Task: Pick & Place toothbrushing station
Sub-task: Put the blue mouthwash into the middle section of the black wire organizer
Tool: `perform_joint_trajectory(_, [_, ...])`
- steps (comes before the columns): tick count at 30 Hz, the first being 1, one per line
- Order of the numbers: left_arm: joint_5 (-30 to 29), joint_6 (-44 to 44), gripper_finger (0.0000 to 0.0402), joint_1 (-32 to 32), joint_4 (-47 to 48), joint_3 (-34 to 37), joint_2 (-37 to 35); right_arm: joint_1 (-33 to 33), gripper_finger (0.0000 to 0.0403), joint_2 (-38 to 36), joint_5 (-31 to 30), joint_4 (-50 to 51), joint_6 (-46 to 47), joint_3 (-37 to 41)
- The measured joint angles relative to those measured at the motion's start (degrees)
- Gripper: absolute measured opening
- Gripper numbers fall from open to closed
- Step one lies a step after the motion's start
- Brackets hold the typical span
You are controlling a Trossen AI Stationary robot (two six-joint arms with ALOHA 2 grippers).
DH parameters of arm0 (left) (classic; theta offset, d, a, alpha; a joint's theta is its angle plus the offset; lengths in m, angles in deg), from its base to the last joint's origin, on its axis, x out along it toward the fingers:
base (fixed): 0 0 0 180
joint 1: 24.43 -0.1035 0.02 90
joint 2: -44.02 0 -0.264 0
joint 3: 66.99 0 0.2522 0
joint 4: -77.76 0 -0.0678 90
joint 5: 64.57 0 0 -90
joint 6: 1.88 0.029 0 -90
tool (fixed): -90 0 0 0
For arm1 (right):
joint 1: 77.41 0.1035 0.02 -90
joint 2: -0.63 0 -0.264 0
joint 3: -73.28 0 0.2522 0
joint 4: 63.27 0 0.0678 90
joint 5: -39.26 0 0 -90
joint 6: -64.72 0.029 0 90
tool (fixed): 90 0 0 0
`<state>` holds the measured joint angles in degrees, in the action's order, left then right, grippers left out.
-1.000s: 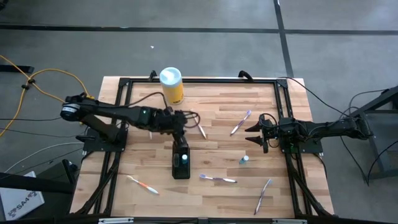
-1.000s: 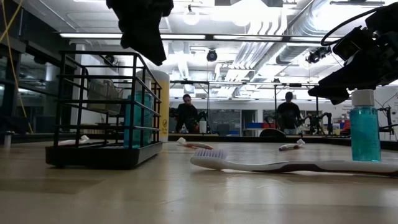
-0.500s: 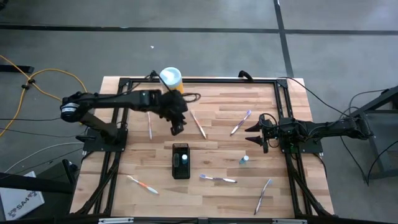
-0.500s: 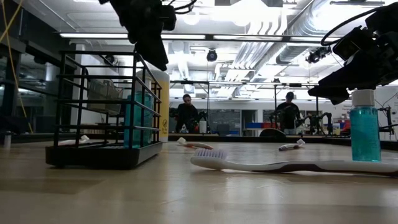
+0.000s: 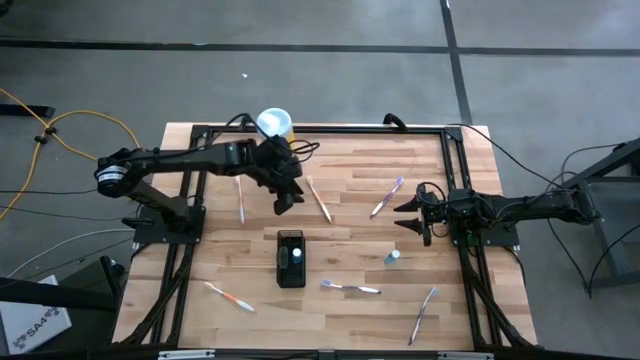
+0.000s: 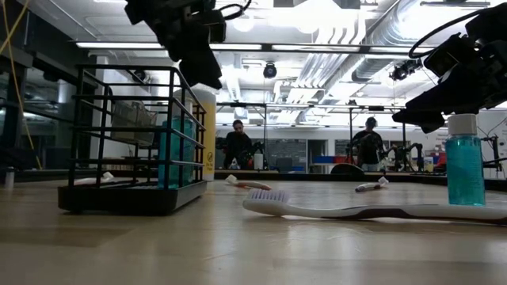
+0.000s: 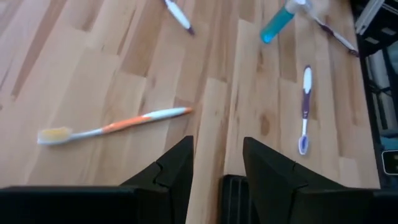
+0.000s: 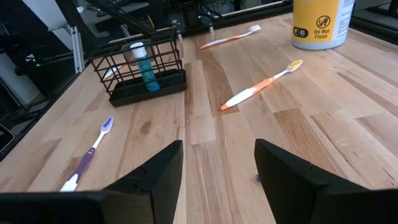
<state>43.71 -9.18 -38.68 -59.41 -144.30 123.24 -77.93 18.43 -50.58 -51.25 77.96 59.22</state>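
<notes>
Station, a black wire rack, stands near the middle of the table with a blue bottle inside; no gripper touches it. From above its wire walls are hard to see, while the low view shows the bars clearly and the right wrist view shows the bottle upright in one end. The left gripper hangs above the table between the station and the yellow canister, which the arm partly hides; its fingers are apart and empty, as the left wrist view shows, with only a small dark edge of the station seen between them. In the low view the left gripper is cut off at the top. The right gripper waits at the right side, fingers spread, holding nothing. A second blue bottle stands near it. Toothbrushes lie scattered: an orange one, a purple one, another just beside the station
</notes>
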Motion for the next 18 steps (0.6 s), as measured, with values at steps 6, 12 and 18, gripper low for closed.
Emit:
perform_joint_trajectory(6, [-0.03,-0.02,0.0136,0.90,-3.04,0.00,0.00,0.01,0.0192,0.00,0.00,0.00,0.00,0.01])
perform_joint_trajectory(12, [1.56,1.50,0.0136,0.23,-4.28,0.00,-0.03,0.01,0.0192,0.00,0.01,0.00,-0.02,0.00])
perform_joint_trajectory(18, [28.02,11.31,0.0136,-5.38,-1.63,0.02,-4.27,0.01,0.0192,0.00,0.01,0.00,-0.01,-0.01])
